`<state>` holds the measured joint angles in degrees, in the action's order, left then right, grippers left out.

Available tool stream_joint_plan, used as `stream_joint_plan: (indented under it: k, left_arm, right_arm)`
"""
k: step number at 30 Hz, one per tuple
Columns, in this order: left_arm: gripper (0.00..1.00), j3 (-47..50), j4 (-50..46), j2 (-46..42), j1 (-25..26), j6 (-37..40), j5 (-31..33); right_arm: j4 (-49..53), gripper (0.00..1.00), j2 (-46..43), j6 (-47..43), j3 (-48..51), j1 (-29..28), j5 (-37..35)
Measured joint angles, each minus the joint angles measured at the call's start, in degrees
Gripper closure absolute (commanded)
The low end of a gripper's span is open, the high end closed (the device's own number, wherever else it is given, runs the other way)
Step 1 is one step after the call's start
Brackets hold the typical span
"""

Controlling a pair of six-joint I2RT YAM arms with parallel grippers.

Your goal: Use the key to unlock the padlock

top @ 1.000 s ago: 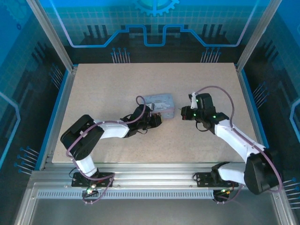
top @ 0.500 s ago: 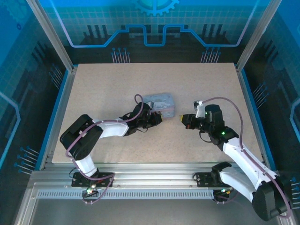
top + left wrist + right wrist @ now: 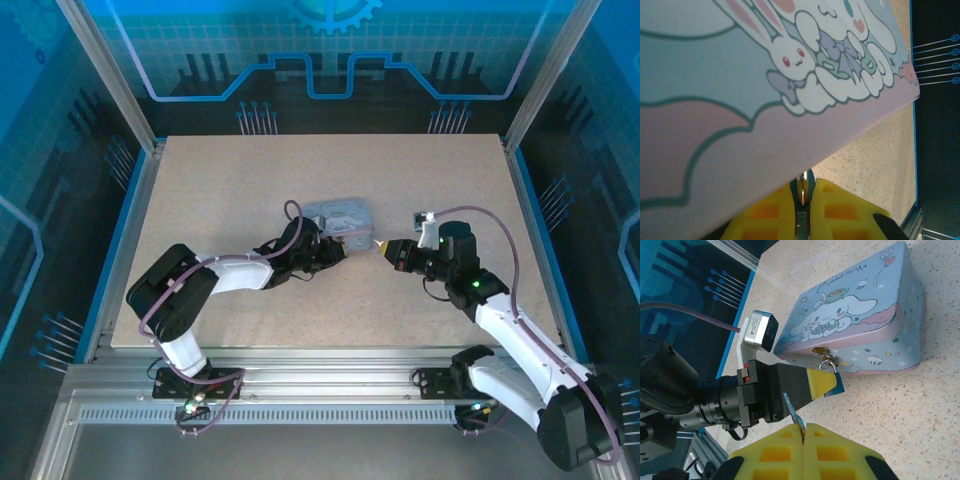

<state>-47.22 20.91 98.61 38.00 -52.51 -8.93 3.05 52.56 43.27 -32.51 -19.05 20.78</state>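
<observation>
We saw the left arm (image 3: 235, 275) lying low over the surface (image 3: 220, 180). Its elbow was folded back near the base at the near edge, and its forearm ran up and to the right toward the near side of the pale blue cartoon-printed tin (image 3: 338, 212). Its wrist was turned so that the left fingers (image 3: 821, 382) pointed in along the tin's front wall.

The padlock (image 3: 838, 385), a small dark body, hung by its shackle from the brass hasp (image 3: 819, 350) on that front wall. In the right wrist view it poked out just past the yellow tip of the left fingers. These were pressed nearly together, and as far as we could tell they were clamped on the padlock. In the left wrist view a thin strip of metal showed in the seam between the two yellow pads, right under the tin's lower edge.

The right arm (image 3: 505, 315) swung out wide to the right from its base, then bent back up and leftward. Its wrist was level and aimed at the tin from the right. The right fingers (image 3: 770, 456) were clenched on the key (image 3: 791, 407), whose slim blade stood out of the seam between the pads. The blade crossed in front of the left wrist's black housing. It was near the padlock but apart from it, lower and to the left in the right wrist view.
</observation>
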Motion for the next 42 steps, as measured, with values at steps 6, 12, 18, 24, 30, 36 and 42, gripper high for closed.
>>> stream_joint_plan:
  k: [6,12,18,24,30,36,42]
  left_arm:
    - [1.00,0.0,0.9,0.0,-0.7,-1.2,-0.7]
    - [1.00,0.0,1.9,-0.1,-1.1,-2.1,-1.2]
    - [1.00,0.0,2.1,-0.1,-1.2,-2.7,-1.5]
    - [1.00,0.0,2.6,-0.1,-1.6,-3.1,-1.5]
    - [1.00,0.0,3.4,-0.1,-1.8,-3.1,-1.8]
    - [1.00,0.0,4.0,-0.1,-1.9,-4.0,-2.1]
    - [1.00,0.0,4.9,-0.1,-2.1,-4.6,-2.6]
  right_arm:
    - [-2.1,1.00,1.3,3.3,0.0,0.2,0.9]
    - [-4.9,1.00,2.4,9.3,0.0,1.4,1.7]
    - [-7.4,1.00,2.8,16.9,0.0,3.8,2.7]
    - [-10.8,1.00,5.0,23.5,1.6,5.9,4.2]
    - [-17.3,1.00,9.9,27.9,6.9,6.4,5.4]
    - [-23.6,1.00,10.9,30.8,12.3,5.6,4.9]
    - [-29.5,1.00,14.4,32.7,14.4,1.3,3.1]
